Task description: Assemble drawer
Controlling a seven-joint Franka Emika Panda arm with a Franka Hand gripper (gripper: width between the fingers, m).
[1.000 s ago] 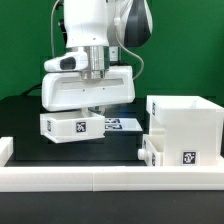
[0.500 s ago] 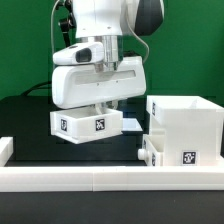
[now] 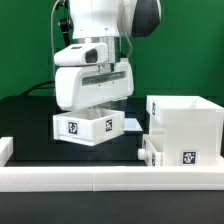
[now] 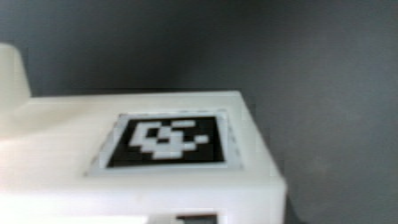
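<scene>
1. The gripper [image 3: 97,110] reaches down into the small drawer box [image 3: 88,128], its fingers pinching the box's wall;
2. The box sits low over the black table [image 3: 25,125], on the exterior view's left of the larger drawer housing [image 3: 185,125], and apart from it;
3. The wrist view shows a marker tag [image 4: 169,140] on white plastic.

Small drawer box [image 3: 88,127]: white, open-topped, upright, turned corner-on. It has a black-and-white tag on each of its two visible faces; in the wrist view one tag is close up and blurred. Drawer case [image 3: 186,125]: larger white open-topped box on the tabletop [image 3: 20,115], at the exterior view's right. One tag sits low on its front, and there is a gap between the two boxes.
</scene>
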